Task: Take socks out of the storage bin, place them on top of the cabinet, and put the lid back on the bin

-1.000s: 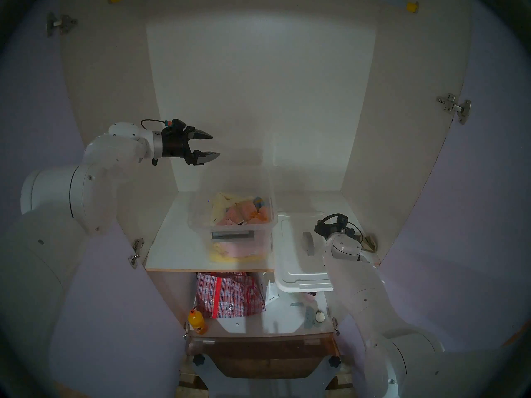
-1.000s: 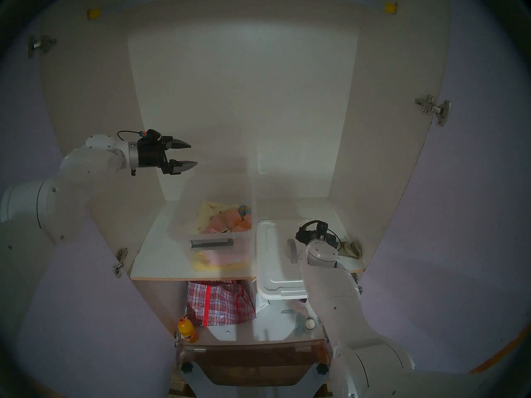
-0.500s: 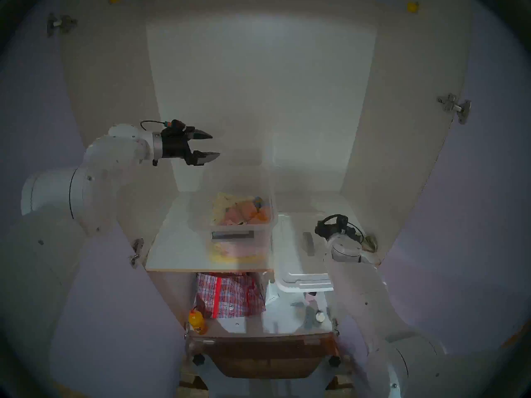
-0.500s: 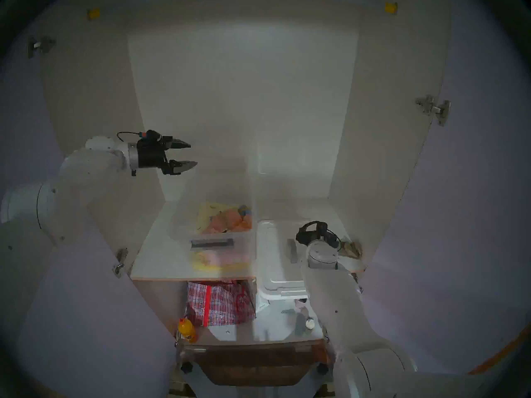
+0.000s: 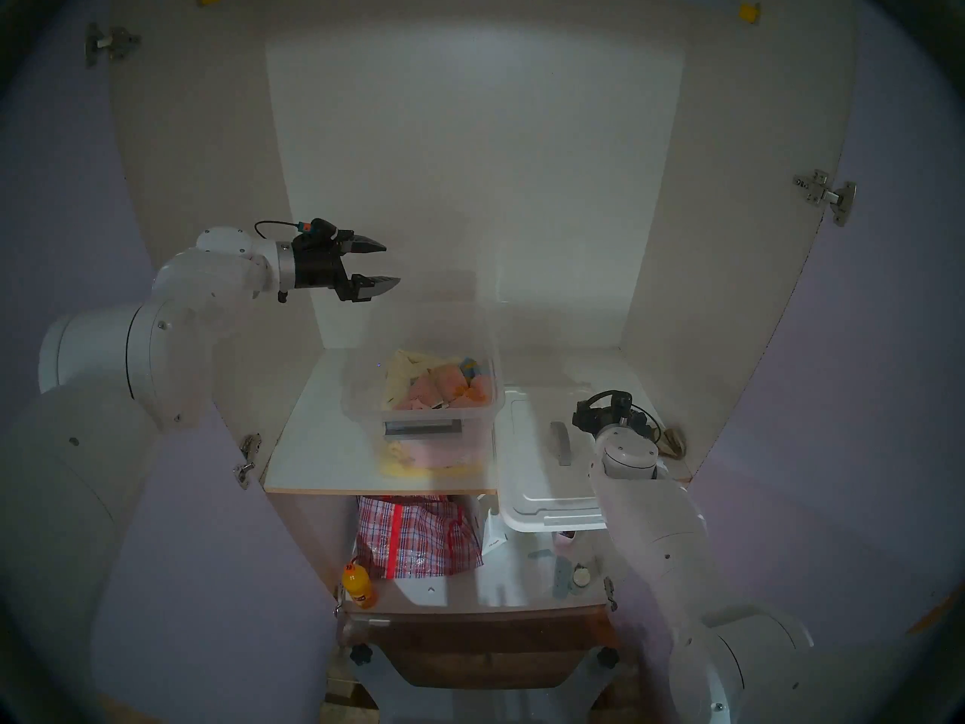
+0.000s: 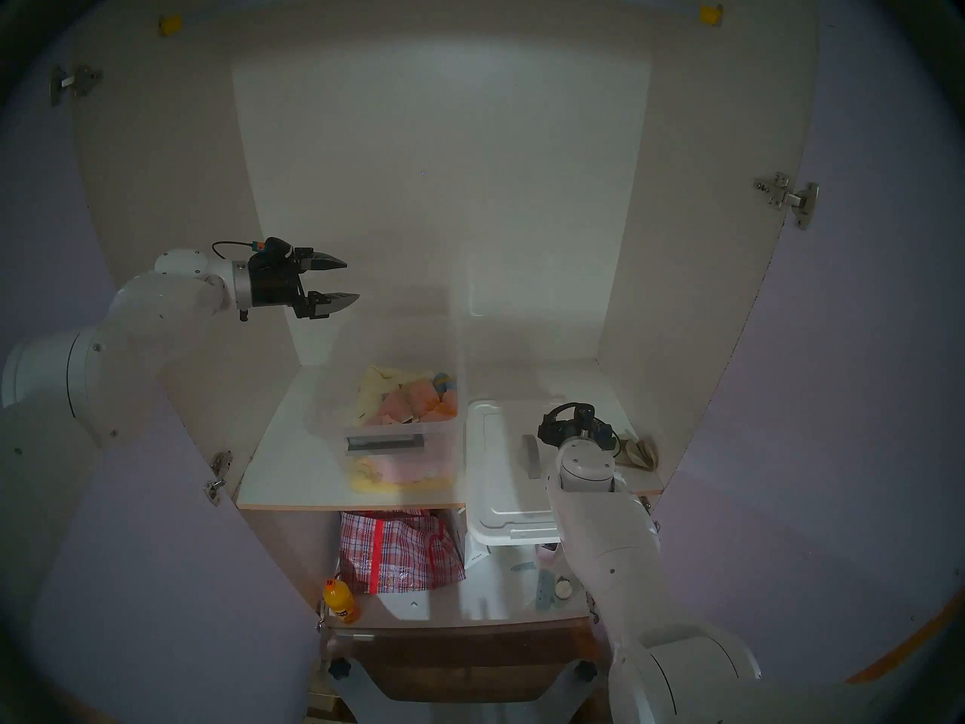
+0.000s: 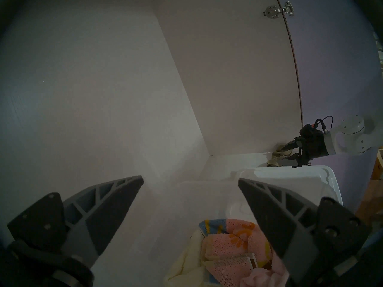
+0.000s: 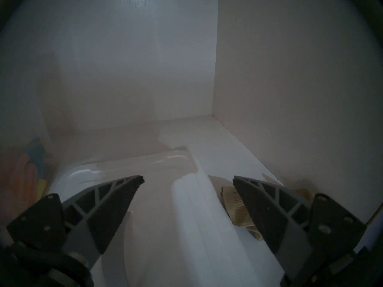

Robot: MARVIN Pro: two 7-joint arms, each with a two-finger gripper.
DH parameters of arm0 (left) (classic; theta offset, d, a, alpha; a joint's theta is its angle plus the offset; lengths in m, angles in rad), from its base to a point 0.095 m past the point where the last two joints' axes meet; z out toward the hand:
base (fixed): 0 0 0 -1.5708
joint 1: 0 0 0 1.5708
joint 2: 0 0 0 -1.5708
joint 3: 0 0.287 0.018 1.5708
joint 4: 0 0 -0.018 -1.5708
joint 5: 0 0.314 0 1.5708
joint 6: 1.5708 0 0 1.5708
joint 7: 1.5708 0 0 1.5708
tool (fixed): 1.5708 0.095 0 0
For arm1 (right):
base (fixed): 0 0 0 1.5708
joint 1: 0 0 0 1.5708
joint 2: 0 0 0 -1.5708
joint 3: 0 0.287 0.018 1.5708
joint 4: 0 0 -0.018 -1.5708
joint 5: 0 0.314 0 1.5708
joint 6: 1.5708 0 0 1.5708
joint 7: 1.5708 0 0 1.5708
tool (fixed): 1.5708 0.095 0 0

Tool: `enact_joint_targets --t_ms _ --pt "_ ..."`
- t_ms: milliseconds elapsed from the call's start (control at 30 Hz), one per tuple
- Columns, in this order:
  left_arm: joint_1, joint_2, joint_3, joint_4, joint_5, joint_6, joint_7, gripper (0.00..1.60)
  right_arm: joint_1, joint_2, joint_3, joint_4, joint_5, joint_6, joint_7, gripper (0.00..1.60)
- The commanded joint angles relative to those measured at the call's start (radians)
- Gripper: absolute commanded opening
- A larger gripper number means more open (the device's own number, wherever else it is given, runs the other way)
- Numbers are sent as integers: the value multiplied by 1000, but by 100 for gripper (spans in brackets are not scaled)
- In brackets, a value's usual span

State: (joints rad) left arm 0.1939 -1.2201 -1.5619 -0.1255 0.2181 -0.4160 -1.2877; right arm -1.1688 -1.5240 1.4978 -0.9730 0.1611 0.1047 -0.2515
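Left of frame: left end effector (image 5: pixel 377 264), raised in the upper left above the shelf, fingers spread wide, holding nothing, well apart from everything below.

Centre: storage bin (image 5: pixel 365 394), clear tub, uncovered, standing on the white shelf board (image 5: pixel 308 446) of the cabinet (image 5: pixel 470 158). Pink, orange, yellow and blue cloth pieces (image 5: pixel 444 386) lie inside.

Right of centre: lid (image 5: pixel 527 456), white, grey strip handle, lying flat just beside the bin and overhanging the shelf's front edge.

Right: right end effector (image 8: pixel 188 181), low over the lid's far side, fingers wide, empty. The right arm hides only the lid's right edge in the head view.

Far right: socks (image 5: pixel 673 442), olive-tan bundle on the shelf against the right cabinet wall, touching or just beside the lid's rim; which cannot be told.

Step in hand, as judged: socks are set down; the lid comes next. A good grasp would take the grey handle or the near rim, lifting level before carrying it left over the bin.

Obstacles: socks may snag on the rim; the cabinet wall crowds the wrist.

Below: red-checked bag (image 5: pixel 418 535), orange bottle (image 5: pixel 359 592), lower shelf clutter.
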Motion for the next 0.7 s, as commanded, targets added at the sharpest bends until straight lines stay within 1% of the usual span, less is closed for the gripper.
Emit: enact_joint_targets --t_ms 0,667 --pt "-33 -3 -12 -20 -13 -9 -2 160 15 2 -2 -34 -6 -10 -2 160" --pt "-27 -3 -31 -20 -13 -30 -2 160 -2 6 -13 -60 -16 -8 0 160"
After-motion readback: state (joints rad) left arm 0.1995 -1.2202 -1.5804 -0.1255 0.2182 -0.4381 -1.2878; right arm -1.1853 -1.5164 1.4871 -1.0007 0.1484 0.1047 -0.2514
